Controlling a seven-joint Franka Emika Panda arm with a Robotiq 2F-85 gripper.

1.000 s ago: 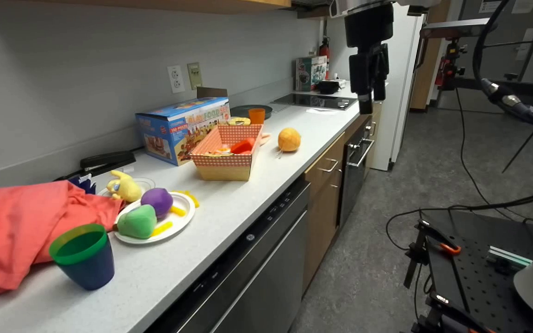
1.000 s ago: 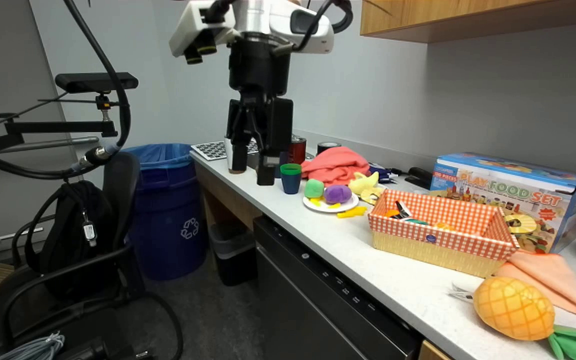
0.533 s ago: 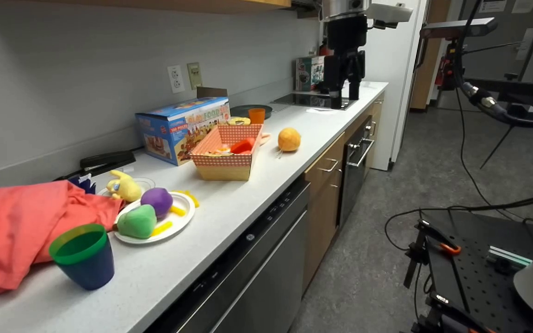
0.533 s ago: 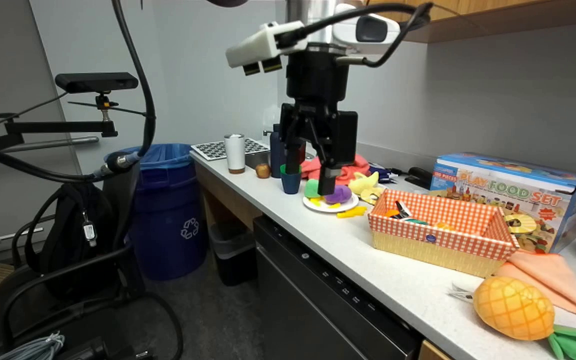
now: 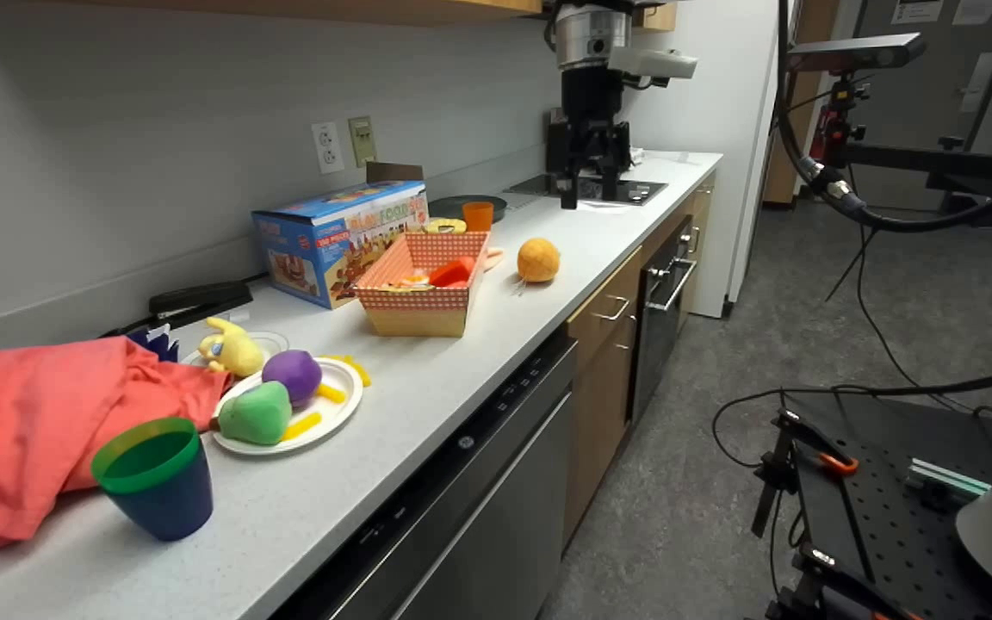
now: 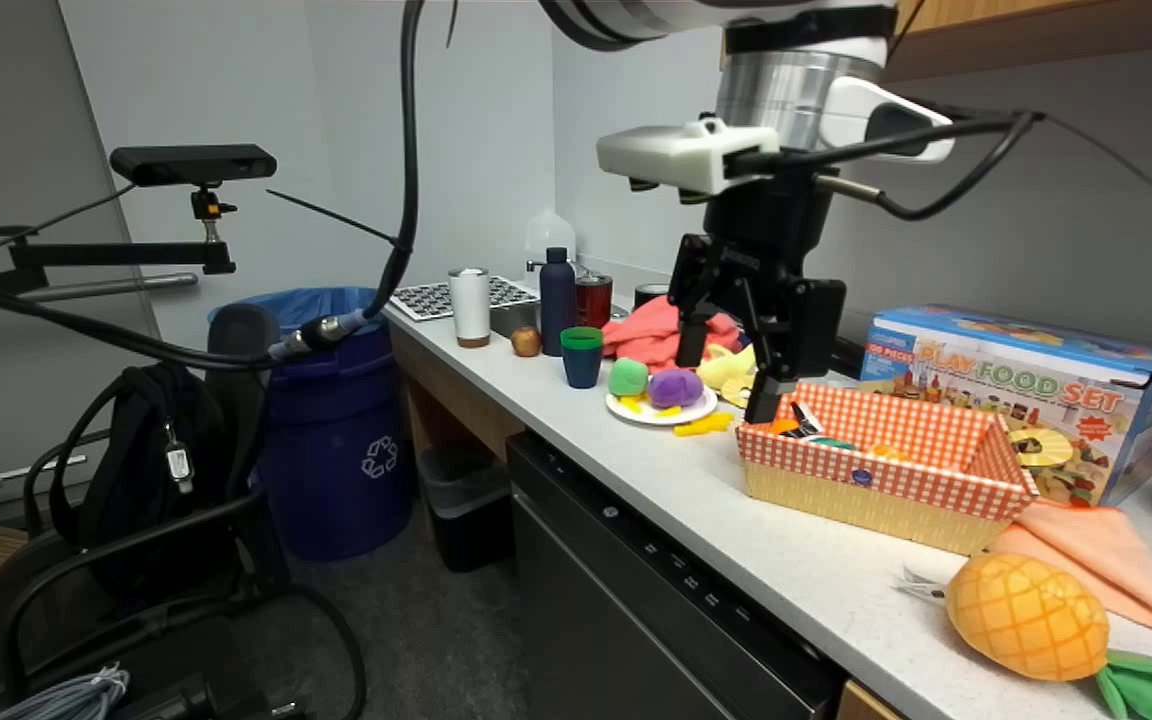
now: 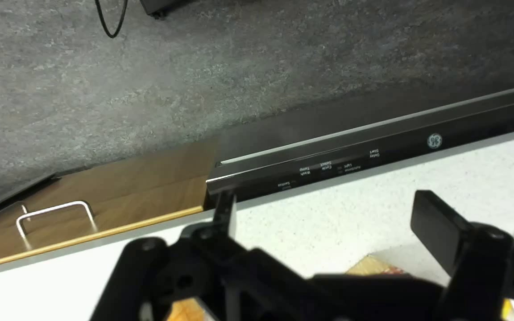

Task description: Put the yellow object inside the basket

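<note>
Hanging above the table [image 6: 676, 470] with its two sides spread apart, the pincer [image 6: 726, 375] covers part of a corner of the basket [image 6: 866, 500] in an exterior view, though the two are apart. Tan below and lined in red-and-white check, the basket stands upright, holding a red piece [image 5: 451, 273], a teal piece [image 6: 831, 442] and a yellow-orange piece [image 6: 888, 453] among other contents too hidden to name. The toy pineapple [image 6: 1026, 615], yellow-orange, lies on its side on the table, outside the basket, near one end of it and well apart from the pincer. A peach cloth [image 6: 1096, 560] lies just beside the toy pineapple and the basket. Behind the basket stands a blue box [image 6: 1036, 350] printed "Play Food Set", with a yellow ring [image 6: 1041, 447] just beside it. Near the basket's opposite end, a white plate [image 5: 341, 415] bears a purple toy [image 5: 292, 376], a green toy [image 5: 255, 413] and yellow strips [image 5: 300, 426]. Close to the plate, a green cup [image 6: 581, 336] sits nested in a blue cup [image 6: 582, 368], beside a heap of red cloth [image 5: 65, 422]. An orange cup [image 5: 477, 215] stands beyond the basket in an exterior view. In the wrist view, the pincer's own dark body hides most of the basket and the toy pineapple.
</note>
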